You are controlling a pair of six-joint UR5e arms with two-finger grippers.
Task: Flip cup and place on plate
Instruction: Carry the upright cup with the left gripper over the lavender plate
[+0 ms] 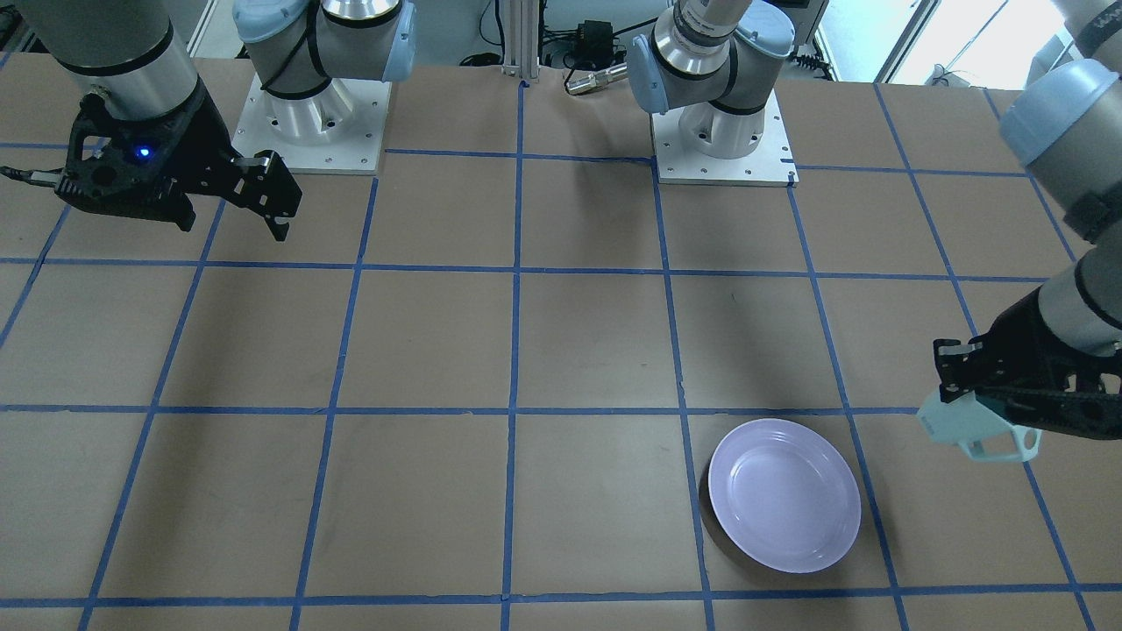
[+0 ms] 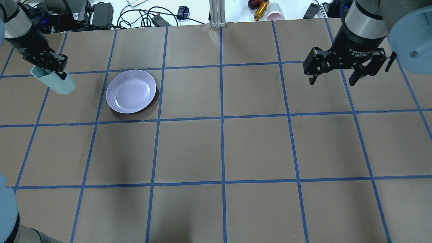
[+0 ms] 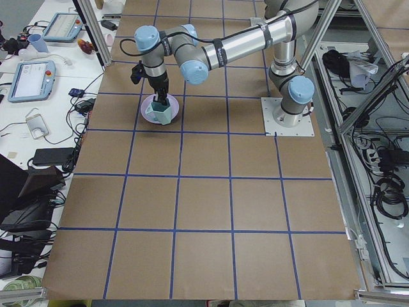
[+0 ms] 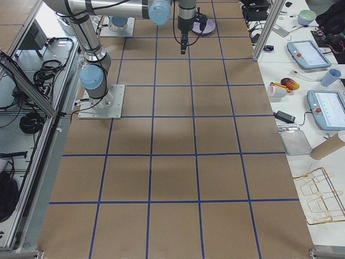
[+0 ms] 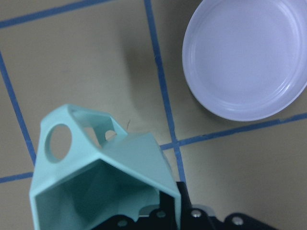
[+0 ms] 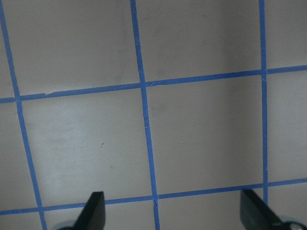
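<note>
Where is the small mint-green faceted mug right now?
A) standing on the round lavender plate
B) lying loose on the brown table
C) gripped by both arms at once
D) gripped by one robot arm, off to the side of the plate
D: the left gripper is clamped on the small mint-green faceted mug, which hangs beside the round lavender plate, not over it; nothing lies on the plate.

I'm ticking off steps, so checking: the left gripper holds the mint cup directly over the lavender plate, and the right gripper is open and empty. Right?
Not quite. The left gripper holds the cup beside the plate, not over it: the overhead exterior view shows bare table between them. The right gripper is open and empty, as you said.
</note>
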